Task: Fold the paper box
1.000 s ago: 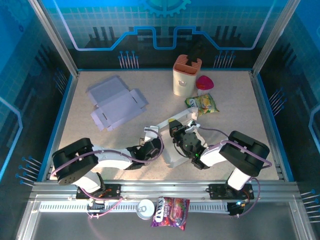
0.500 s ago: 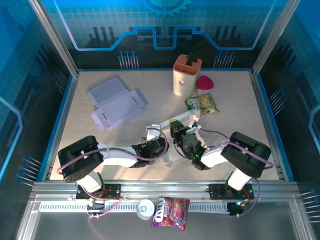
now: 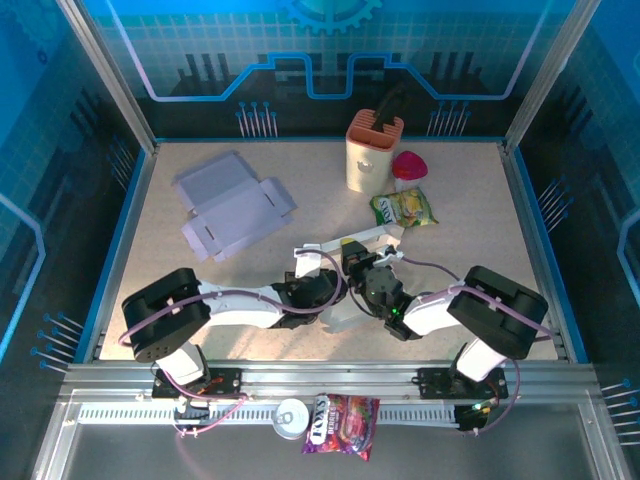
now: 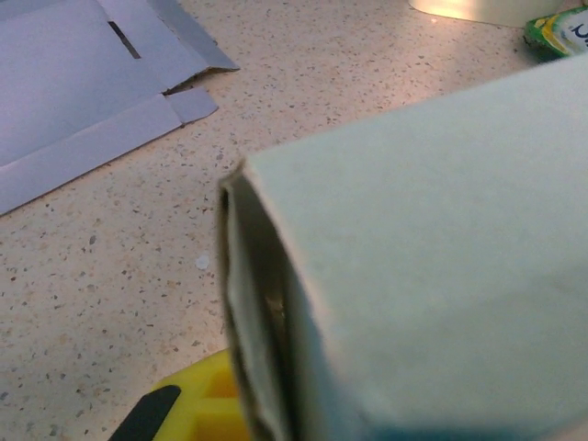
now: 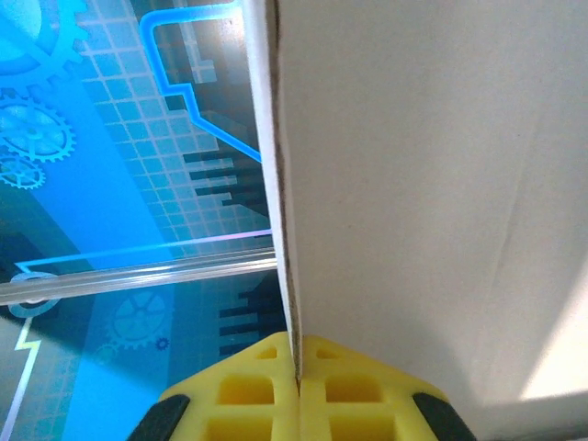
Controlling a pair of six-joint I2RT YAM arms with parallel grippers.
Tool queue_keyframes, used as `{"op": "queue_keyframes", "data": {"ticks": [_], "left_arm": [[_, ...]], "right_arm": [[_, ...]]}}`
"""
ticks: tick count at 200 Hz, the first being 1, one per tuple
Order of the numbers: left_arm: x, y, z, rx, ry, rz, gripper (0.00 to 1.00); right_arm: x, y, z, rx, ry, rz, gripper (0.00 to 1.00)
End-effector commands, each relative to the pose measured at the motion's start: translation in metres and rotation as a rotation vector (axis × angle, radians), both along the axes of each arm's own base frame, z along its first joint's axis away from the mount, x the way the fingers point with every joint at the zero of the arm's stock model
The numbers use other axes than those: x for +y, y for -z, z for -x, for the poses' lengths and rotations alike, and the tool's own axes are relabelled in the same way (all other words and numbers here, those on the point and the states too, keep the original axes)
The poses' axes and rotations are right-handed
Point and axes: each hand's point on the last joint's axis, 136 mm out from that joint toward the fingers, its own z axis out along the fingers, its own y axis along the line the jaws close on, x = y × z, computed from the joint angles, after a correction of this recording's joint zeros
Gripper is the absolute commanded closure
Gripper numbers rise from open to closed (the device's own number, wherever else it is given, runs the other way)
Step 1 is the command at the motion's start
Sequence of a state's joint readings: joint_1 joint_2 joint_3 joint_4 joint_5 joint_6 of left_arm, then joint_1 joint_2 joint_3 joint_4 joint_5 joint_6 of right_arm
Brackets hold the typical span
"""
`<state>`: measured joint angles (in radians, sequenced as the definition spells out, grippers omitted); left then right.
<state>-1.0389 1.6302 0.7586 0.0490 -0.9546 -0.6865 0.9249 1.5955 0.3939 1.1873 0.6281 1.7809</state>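
We see the right pincer (image 5: 297, 358) clamped shut on the paper box (image 5: 432, 184) wall. The left pincer (image 3: 321, 289) pinches another edge

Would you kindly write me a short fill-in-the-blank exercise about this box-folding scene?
The right tool is ____ on an edge of the white paper box.
In the top view, the flat lilac cardboard sheet lies ____ of the beige holder with the orange top.
Of the two tools, the green-and-yellow snack packet lies nearer the ____ one.
Missing words: shut; left; right.
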Motion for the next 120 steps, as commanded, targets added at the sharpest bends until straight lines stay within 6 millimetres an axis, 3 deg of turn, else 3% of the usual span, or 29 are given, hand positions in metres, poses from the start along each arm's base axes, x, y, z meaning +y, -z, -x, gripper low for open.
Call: {"op": "queue_keyframes", "data": {"ticks": [1,20,28,59,83,107,120], "left_arm": [[-0.016,-0.030,-0.011,-0.059,-0.041,0.108,1.00],[-0.010,-0.030,-0.009,-0.040,-0.054,0.080,1.00],[-0.006,-0.028,-0.008,-0.030,-0.055,0.066,1.00],[0.003,-0.025,-0.007,-0.018,-0.026,0.028,1.00],[0.012,-0.026,-0.008,-0.007,0.013,-0.014,1.00],[0.021,-0.026,-0.008,0.014,0.068,-0.035,1.00],[0.026,-0.027,-0.009,0.018,0.096,-0.052,1.00]], "right_arm": [[0.023,0.018,0.023,0.075,-0.136,0.075,1.00],[0.015,0.015,0.021,0.088,-0.140,0.116,1.00],[0.011,0.012,0.020,0.086,-0.138,0.135,0.95],[-0.006,-0.010,0.022,0.080,-0.153,0.241,0.58],[-0.029,-0.030,0.029,0.074,-0.145,0.349,0.38],[-0.064,-0.045,0.035,0.070,-0.113,0.454,0.33],[-0.081,-0.052,0.033,0.057,-0.105,0.488,0.40]]}}
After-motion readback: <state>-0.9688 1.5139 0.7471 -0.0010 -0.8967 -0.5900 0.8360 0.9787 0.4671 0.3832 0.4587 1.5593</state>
